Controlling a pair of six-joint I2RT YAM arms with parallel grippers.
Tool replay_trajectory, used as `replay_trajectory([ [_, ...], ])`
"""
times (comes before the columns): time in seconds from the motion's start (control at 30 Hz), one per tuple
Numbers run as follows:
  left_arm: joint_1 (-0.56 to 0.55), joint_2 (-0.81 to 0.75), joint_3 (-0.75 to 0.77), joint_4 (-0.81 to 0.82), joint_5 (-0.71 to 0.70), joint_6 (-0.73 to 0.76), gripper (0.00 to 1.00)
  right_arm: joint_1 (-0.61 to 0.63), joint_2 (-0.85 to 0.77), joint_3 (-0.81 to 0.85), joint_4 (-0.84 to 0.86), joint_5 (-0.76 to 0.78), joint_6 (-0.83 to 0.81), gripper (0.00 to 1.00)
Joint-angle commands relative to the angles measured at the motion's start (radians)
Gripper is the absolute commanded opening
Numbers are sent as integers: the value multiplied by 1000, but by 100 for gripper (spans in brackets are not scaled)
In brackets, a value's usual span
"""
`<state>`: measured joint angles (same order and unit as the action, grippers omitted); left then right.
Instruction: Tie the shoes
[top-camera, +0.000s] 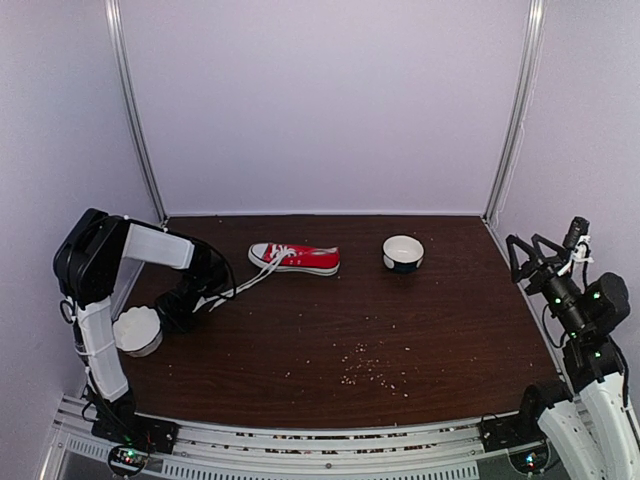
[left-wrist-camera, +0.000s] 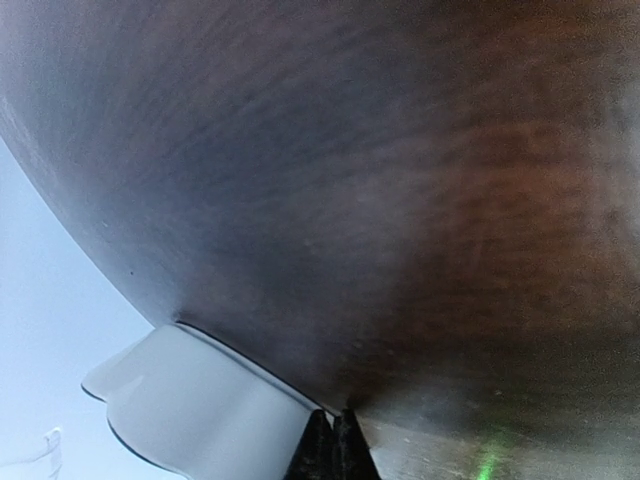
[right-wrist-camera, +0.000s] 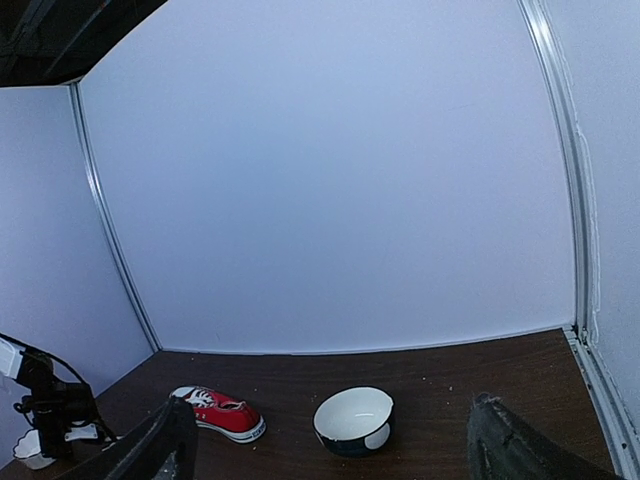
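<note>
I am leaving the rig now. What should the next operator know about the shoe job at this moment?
Left gripper: shut, low over the table, left of the shoe. A lace trails toward it; whether it is pinched is unclear.
Right gripper: open, raised at the right edge, empty.
Shoe: back of the table, on its sole.
Done: no bow visible.
Left: the whole tying.

The table (top-camera: 450, 340) looks like dark, faintly sheened wood grain; the sneaker (top-camera: 300, 258) red cloth, white rubber sole; the bowl (top-camera: 400, 265) glossy.

Whether the lace (top-camera: 241, 283) touches the left claw (top-camera: 200, 301) is too small to tell.
</note>
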<state>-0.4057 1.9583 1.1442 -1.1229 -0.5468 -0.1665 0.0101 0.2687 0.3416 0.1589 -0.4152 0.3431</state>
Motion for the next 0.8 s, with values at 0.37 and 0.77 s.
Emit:
replay_trajectory([
  [0.37, -1, -367, 61, 172, 171, 38, 9, 5, 41, 50, -9, -15, -4, 93],
  [0.77, -39, -666, 53, 423, 483, -7, 91, 211, 270, 304, -153, 68, 83, 75],
])
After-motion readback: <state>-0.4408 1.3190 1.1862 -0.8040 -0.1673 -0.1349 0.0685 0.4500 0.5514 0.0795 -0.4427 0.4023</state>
